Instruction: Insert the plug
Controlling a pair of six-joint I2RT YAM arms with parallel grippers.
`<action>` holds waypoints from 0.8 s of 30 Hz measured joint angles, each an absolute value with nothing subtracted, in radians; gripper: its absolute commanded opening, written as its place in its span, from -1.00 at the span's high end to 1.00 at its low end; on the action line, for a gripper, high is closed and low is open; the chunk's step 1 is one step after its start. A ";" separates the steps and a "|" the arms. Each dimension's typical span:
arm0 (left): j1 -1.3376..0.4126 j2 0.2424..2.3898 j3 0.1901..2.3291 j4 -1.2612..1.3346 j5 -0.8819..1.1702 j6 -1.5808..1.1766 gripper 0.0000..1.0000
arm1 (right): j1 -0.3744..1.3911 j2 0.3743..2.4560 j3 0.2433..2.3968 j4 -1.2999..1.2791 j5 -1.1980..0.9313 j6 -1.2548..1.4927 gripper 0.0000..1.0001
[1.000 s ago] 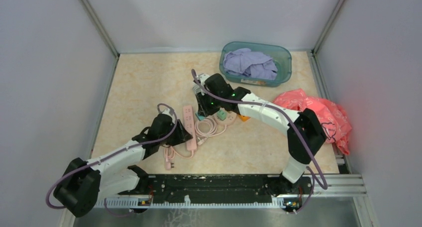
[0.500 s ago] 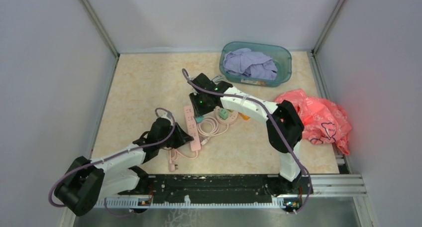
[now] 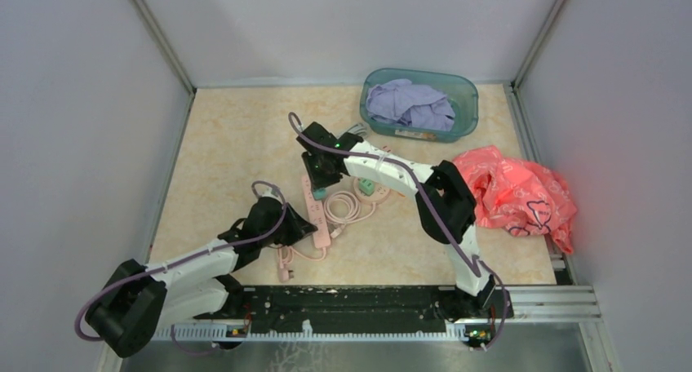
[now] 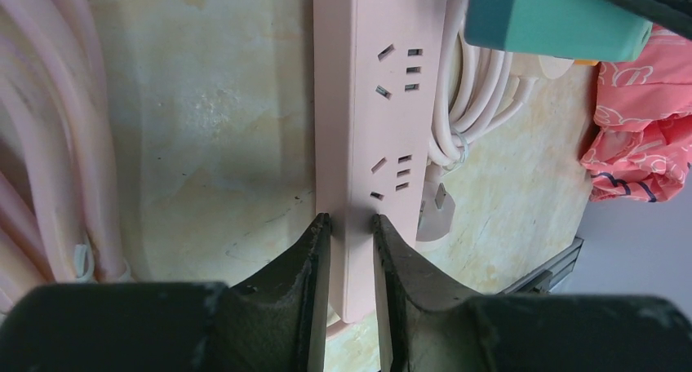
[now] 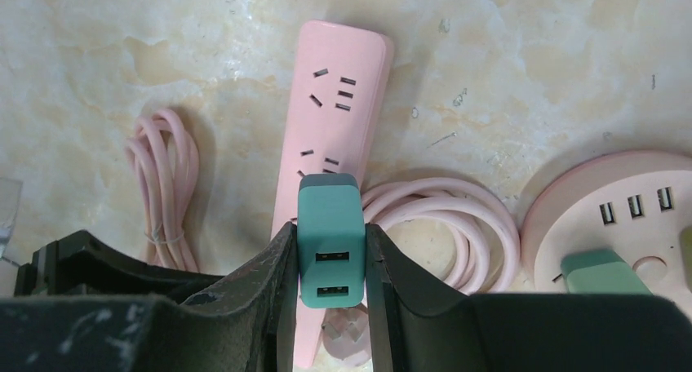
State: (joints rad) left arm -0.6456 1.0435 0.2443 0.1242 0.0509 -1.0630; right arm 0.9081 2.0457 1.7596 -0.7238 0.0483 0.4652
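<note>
Teal plug (image 5: 330,245) within right claw (image 5: 330,232)

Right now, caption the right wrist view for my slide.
Right gripper clamps a teal charger just over the pink power strip, coiled pink cable beside it.

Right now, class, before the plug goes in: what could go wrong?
1. The left gripper grips only one end of the pink power strip, so the strip may pivot under pressure.
2. The teal plug in the right gripper is over the strip, and its prongs could miss the slots.
</note>
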 measured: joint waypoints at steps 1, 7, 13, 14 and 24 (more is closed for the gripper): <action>-0.646 1.044 0.244 0.124 0.049 -1.066 0.41 | 0.909 2.058 1.767 -0.729 0.057 0.469 1.00; -0.649 1.055 0.244 0.132 0.049 -1.081 0.41 | 0.916 2.096 1.807 -0.734 0.078 0.496 1.00; -0.653 1.064 0.244 0.143 0.051 -1.087 0.41 | 0.924 2.125 1.842 -0.762 0.118 0.514 1.00; -0.653 1.065 0.244 0.145 0.052 -1.088 0.41 | 0.924 2.128 1.851 -0.772 0.123 0.517 1.00; -0.661 1.069 0.244 0.152 0.047 -1.102 0.38 | 0.949 2.182 1.949 -0.865 0.187 0.518 1.00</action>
